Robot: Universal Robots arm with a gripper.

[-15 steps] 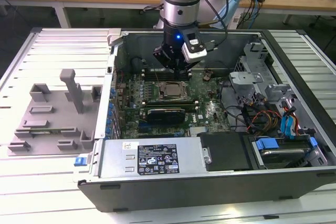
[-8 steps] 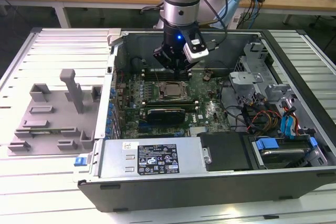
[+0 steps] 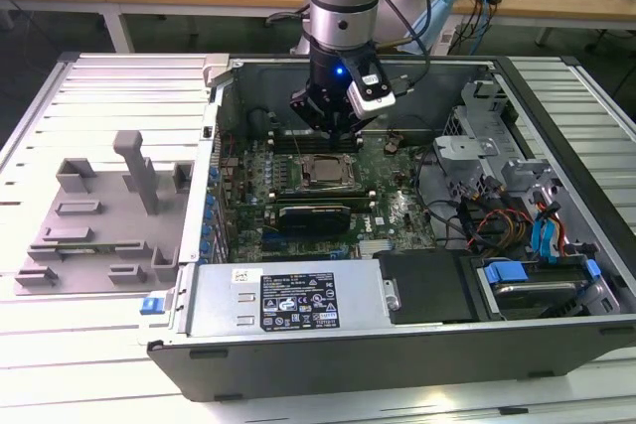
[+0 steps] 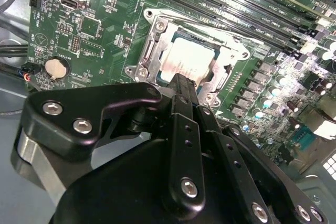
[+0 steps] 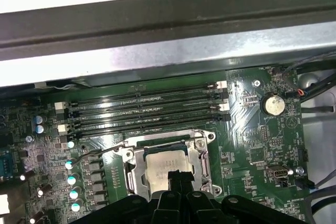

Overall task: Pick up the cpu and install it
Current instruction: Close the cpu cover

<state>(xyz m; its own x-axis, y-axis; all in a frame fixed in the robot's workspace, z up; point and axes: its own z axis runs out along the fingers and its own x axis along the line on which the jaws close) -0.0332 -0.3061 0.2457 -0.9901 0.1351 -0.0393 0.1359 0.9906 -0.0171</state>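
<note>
Claw (image 5: 179, 176) looks pinched narrow, nothing btwn its tips, poised over the cpu (image 5: 161, 163); we can't tell if it touches. The cpu lies flat inside the socket frame (image 5: 132, 169) on the mobo (image 5: 252, 129). Risks, as we judge them: if the chip isn't fully seated, a push from the tips could bend socket pins. A sideways nudge could skid it onto the frame edge.

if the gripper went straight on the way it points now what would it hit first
Most likely the cpu, lying in the socket frame on the motherboard: in both wrist views the gripper points at its silvery top. Whether they already touch is unclear.
</note>
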